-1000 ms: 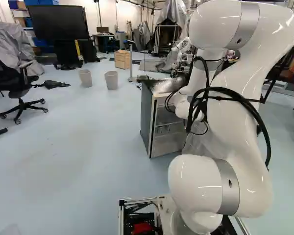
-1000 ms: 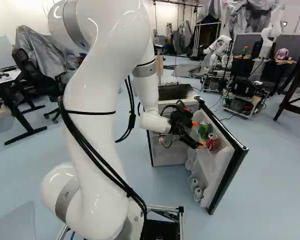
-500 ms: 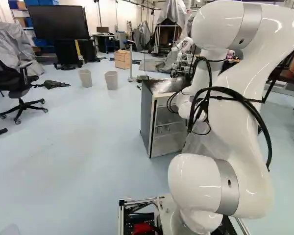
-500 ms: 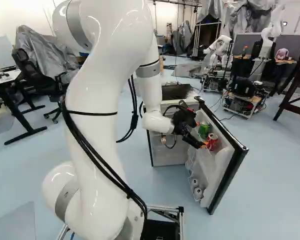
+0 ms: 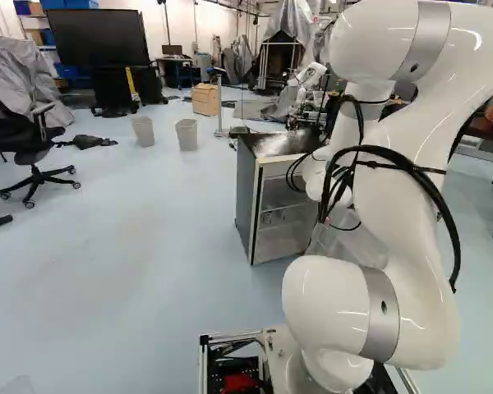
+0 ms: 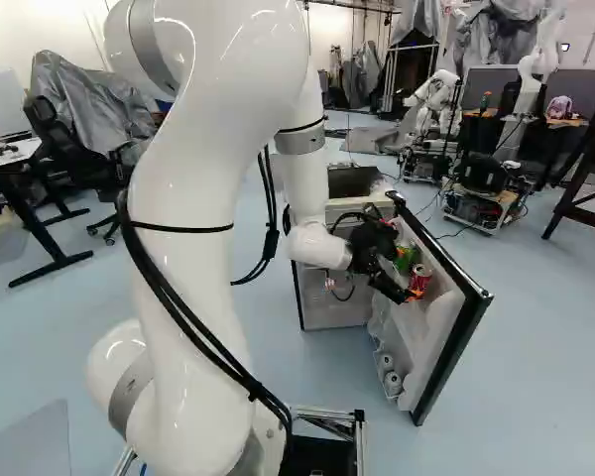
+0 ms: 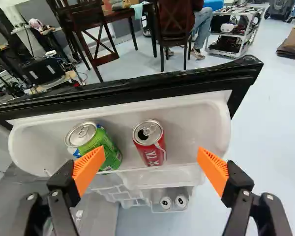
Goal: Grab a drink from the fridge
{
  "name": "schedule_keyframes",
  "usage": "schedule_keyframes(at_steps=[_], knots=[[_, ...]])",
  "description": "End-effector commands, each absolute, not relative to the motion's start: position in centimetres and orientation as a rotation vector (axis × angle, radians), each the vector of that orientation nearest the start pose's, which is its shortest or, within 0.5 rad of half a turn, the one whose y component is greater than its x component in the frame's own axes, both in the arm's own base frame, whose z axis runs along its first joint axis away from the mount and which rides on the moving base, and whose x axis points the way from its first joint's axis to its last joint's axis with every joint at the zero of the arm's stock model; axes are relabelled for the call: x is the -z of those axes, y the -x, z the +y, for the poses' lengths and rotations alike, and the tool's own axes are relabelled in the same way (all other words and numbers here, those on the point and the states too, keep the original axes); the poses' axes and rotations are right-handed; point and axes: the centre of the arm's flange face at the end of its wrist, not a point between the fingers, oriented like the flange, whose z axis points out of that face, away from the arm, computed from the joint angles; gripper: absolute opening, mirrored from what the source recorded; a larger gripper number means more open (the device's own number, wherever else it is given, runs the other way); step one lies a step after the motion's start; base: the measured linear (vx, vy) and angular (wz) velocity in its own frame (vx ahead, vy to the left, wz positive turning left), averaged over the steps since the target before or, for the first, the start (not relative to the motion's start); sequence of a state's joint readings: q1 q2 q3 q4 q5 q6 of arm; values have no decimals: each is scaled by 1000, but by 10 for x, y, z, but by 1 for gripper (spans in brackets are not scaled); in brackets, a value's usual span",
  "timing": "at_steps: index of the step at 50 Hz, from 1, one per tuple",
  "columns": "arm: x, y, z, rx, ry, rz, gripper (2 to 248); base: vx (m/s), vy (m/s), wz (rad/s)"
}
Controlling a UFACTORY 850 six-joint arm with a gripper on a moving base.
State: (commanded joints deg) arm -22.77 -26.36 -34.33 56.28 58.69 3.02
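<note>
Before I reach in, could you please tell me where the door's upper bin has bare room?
Bare patches lie between the red can and the bin end nearest it, and between the green can and the opposite end. Crowded: the narrow gap between the cans.

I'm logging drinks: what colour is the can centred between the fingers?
That can is red, its top silver; clearest in the wrist view.

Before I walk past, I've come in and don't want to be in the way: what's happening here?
A robot arm is reaching toward the door shelf of an open fridge, seemingly for a drink. Its gripper is open, a red can ahead between the fingers, a green can ahead of one finger. Neither is gripped.
</note>
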Motion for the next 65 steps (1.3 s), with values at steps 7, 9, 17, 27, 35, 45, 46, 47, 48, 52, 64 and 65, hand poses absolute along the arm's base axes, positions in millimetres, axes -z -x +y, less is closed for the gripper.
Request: schedule_keyframes(at_steps=[7, 9, 17, 27, 35, 45, 46, 47, 48, 52, 64, 65], knots=[[-272, -371, -226, -1185, -1667, -1554, 247, 0, 0, 0], [-272, -371, -226, -1185, -1667, -1555, 247, 0, 0, 0], [-272, -372, -229, -1184, -1660, -1559, 247, 0, 0, 0], [-271, -373, -236, -1183, -1646, -1568, 247, 0, 0, 0], [-271, -375, -241, -1182, -1634, -1575, 247, 0, 0, 0], [-271, -376, -245, -1182, -1625, -1580, 247, 0, 0, 0], [-271, -376, -245, -1182, -1625, -1581, 247, 0, 0, 0], [-271, -376, -246, -1182, -1624, -1581, 247, 0, 0, 0], [-271, -376, -246, -1182, -1624, -1581, 247, 0, 0, 0], [-271, -376, -246, -1182, -1624, -1581, 247, 0, 0, 0], [-271, -376, -246, -1182, -1624, -1581, 247, 0, 0, 0], [-271, -377, -246, -1182, -1623, -1581, 247, 0, 0, 0]])
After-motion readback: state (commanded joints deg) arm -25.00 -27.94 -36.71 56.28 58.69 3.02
